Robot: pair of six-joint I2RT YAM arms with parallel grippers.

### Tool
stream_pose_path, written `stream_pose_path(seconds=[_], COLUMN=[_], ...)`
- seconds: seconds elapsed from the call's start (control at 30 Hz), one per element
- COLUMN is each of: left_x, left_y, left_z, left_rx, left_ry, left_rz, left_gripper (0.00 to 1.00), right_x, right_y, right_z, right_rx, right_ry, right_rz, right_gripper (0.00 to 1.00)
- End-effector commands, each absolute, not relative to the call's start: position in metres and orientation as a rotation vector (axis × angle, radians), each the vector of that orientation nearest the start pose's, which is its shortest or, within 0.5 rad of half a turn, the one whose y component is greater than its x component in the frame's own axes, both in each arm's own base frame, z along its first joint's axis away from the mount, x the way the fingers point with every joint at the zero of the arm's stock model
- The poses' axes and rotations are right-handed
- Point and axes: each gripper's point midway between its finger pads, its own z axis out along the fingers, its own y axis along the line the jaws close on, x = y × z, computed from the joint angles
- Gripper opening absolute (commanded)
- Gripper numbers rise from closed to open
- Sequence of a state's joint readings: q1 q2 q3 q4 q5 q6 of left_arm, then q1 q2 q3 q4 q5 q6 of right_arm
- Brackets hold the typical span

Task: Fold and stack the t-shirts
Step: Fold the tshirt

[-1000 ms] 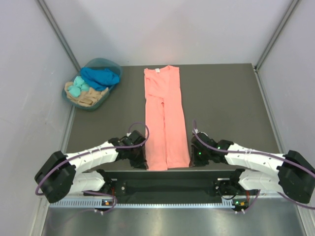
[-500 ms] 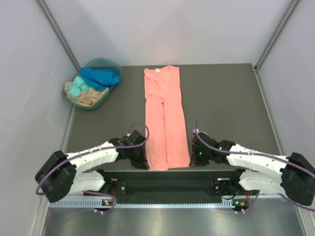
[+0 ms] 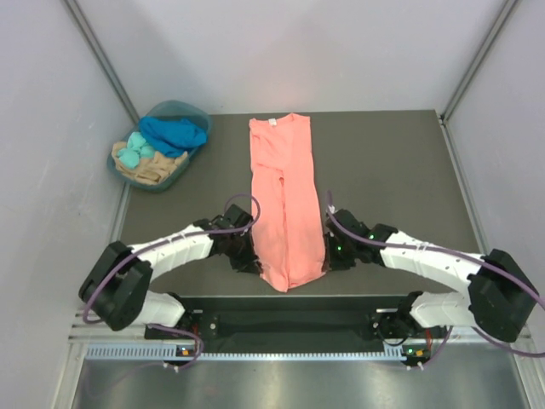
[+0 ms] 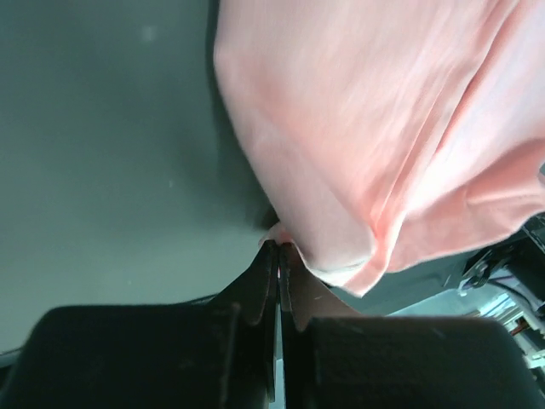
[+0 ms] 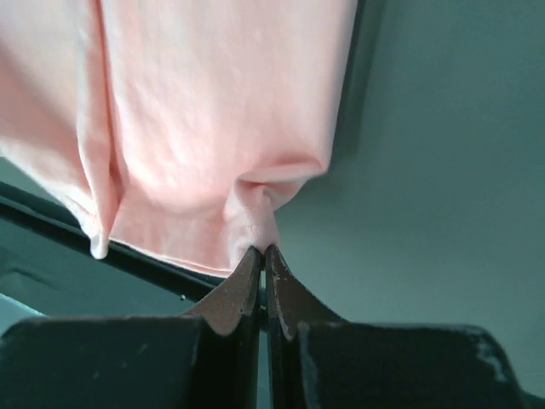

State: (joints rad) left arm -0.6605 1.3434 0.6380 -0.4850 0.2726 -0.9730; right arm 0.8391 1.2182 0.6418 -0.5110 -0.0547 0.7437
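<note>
One salmon-pink t-shirt [image 3: 284, 192] lies right of the basket [image 3: 180, 106] holding three other t-shirts [image 3: 173, 133]; left gripper [image 4: 278, 249] and right gripper [image 5: 261, 252] pinch its near corners.

Pinching puckered edge of pink shirt [image 5: 213, 111] between closed right fingers [image 5: 234, 294]. Bunched at grip, folded hem sagging lower left. Grey desk [image 5: 443, 170] at right.

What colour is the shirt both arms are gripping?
The shirt is plain salmon pink, clearest in the top external view.
</note>
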Motion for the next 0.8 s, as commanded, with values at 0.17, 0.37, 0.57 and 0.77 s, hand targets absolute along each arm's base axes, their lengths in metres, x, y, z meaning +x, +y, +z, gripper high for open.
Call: stream_pose_path(seconds=[0.17, 0.37, 0.57, 0.77], left_x=[0.224, 0.288, 0.342, 0.382], left_y=[-0.223, -0.214, -0.197, -0.192], left_z=[0.051, 0.060, 0.054, 0.059], left_rx=[-0.369, -0.419, -0.498, -0.529], left_ry=[2.897, 2.845, 2.831, 2.798], left_rz=[-0.763, -0.744, -0.703, -0.697], left_gripper=[0.00, 0.00, 0.00, 0.00], right_x=[0.218, 0.272, 0.327, 0.371], right_y=[0.229, 0.239, 0.247, 0.246], right_z=[0.080, 0.098, 0.105, 0.111], right_rx=[-0.289, -0.341, -0.341, -0.300], right_ry=[2.662, 2.630, 2.616, 2.632], right_rz=[0.571, 0.547, 0.498, 0.432], right_gripper=[0.00, 0.00, 0.00, 0.00])
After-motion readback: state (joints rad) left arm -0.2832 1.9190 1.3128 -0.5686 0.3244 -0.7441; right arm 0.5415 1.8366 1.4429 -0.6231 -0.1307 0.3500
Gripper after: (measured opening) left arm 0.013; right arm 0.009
